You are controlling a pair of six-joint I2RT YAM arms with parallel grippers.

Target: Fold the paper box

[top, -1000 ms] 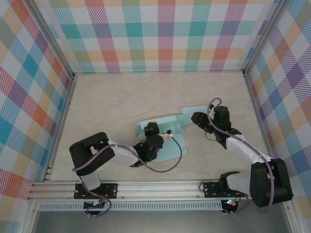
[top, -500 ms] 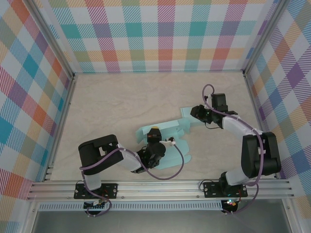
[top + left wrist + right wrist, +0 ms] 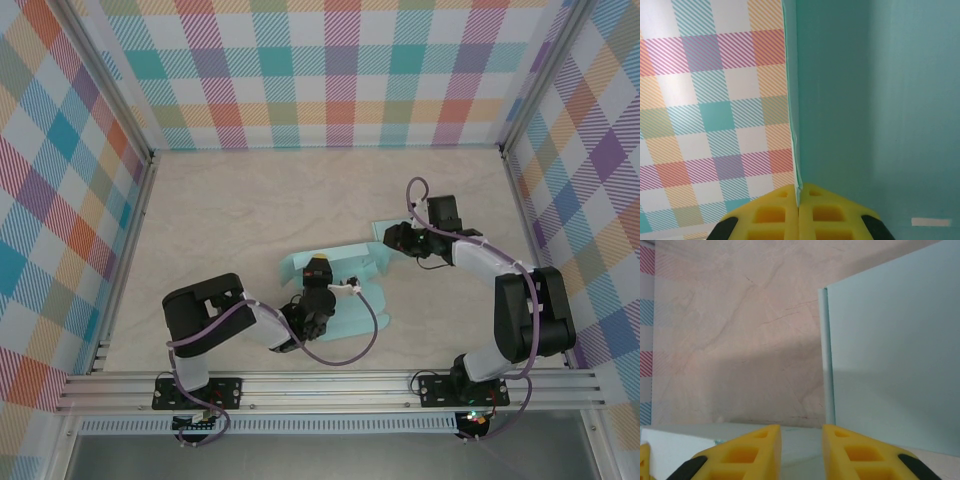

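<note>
Box (image 3: 365, 262), a pale teal paper blank, lies on the tabletop (image 3: 230, 210) a little right of centre and nearer the near edge than the far one. Its long axis runs roughly left to right, the right end tilted toward the far edge. One rounded panel spreads flat toward the near edge.

Left gripper (image 3: 320, 268) sits over the left half of the box. Its wrist view shows the left gripper (image 3: 799, 192) closed, the yellow fingers (image 3: 770, 215) pressed together on the thin edge of a box (image 3: 865, 100) panel. That panel stands upright, edge-on to the camera, with the checked wall behind it.

Right gripper (image 3: 392, 238) is at the right, far end of the box. In its wrist view the right gripper (image 3: 801, 429) has its jaws a modest way apart. A pale flap (image 3: 670, 440) lies flat across below them, and a larger box (image 3: 890, 350) panel rises ahead and to the right. Nothing appears pinched; the gap looks too wide for a single sheet.

Judgement: folding is partly done. The next move turns on the right end: that flap lies directly under the right gripper, so the right arm is the nearer one. The left grip serves as the anchor. Risk: pulling along the long axis could drag the sheet from the left fingers.
</note>
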